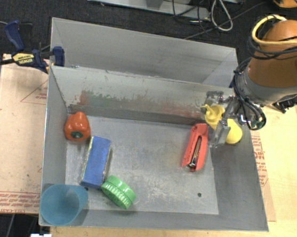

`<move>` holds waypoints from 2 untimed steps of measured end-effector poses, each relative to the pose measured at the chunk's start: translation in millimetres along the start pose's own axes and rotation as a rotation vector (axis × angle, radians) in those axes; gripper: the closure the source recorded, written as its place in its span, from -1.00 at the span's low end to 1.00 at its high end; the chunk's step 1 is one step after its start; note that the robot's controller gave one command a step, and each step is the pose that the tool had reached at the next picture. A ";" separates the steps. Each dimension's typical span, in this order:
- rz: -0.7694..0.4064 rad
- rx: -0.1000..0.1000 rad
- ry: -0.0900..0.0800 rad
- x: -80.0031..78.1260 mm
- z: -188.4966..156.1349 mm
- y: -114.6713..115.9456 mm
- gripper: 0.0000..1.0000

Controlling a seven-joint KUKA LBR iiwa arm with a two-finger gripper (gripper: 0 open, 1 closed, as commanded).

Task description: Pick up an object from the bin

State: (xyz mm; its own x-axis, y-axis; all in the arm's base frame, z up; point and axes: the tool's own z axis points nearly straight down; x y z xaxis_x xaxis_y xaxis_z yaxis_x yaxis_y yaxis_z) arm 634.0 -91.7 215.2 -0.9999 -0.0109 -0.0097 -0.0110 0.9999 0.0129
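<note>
the arm (277,56) comes in from the right and its gripper (221,130) is low at the far right corner of the grey bin (148,163). whether the gripper is open or closed cannot be told. a yellow rounded thing (211,116) lies right at the gripper, with yellow showing on both its left and right sides, against the bin's right wall; it is not clear that the gripper holds it. just near and left of the gripper lies a red stapler (197,147), long side running far to near. the rest lies well apart on the left side of the bin: an orange pepper (76,127) by the left wall, a blue block (96,161) nearer, a green ridged ring (118,191) touching the block's near end, and a blue cup (63,204) in the near left corner.
</note>
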 end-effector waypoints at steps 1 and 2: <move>0.000 0.000 0.000 0.0 0.0 0.0 -1.00; -0.038 -0.001 0.006 2.2 -10.9 -3.7 -1.00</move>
State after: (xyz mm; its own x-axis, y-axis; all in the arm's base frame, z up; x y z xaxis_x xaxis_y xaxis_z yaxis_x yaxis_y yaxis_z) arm 631.7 -95.6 226.1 -0.9988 -0.0485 -0.0045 -0.0486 0.9987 0.0132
